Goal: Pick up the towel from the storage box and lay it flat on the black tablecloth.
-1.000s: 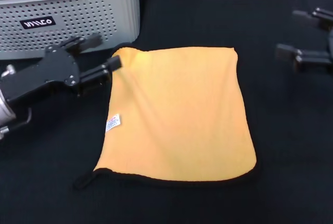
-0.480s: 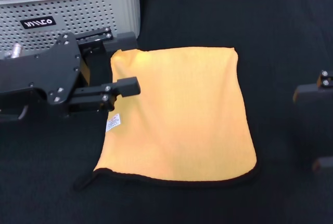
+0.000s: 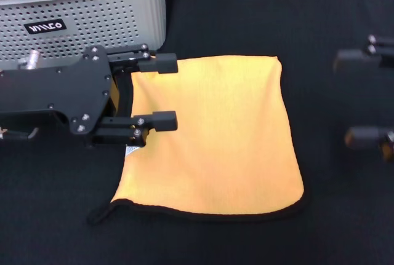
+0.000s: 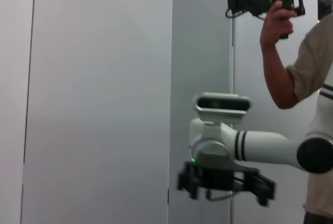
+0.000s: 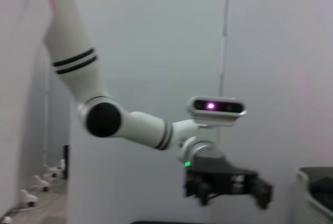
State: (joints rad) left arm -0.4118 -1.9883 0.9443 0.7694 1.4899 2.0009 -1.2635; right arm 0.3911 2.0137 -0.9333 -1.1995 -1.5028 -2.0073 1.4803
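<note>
The orange-yellow plush towel (image 3: 212, 136) is seen spread on the matte black tablecloth (image 3: 221, 19), the left gripper (image 3: 165, 91) wide open, holding nothing.

We see the left gripper (image 3: 165, 91) as a flat matte black plate studded with small silver screws; two square-ended black fingers (image 3: 161, 119) project from it; a silver cylindrical stub sits at its rear edge; the right gripper (image 3: 369, 99) shows blocky black fingers with screw heads; from the wrists, both arms are glossy white with black bands, dark round joints and a grey camera module above each black gripper
</note>
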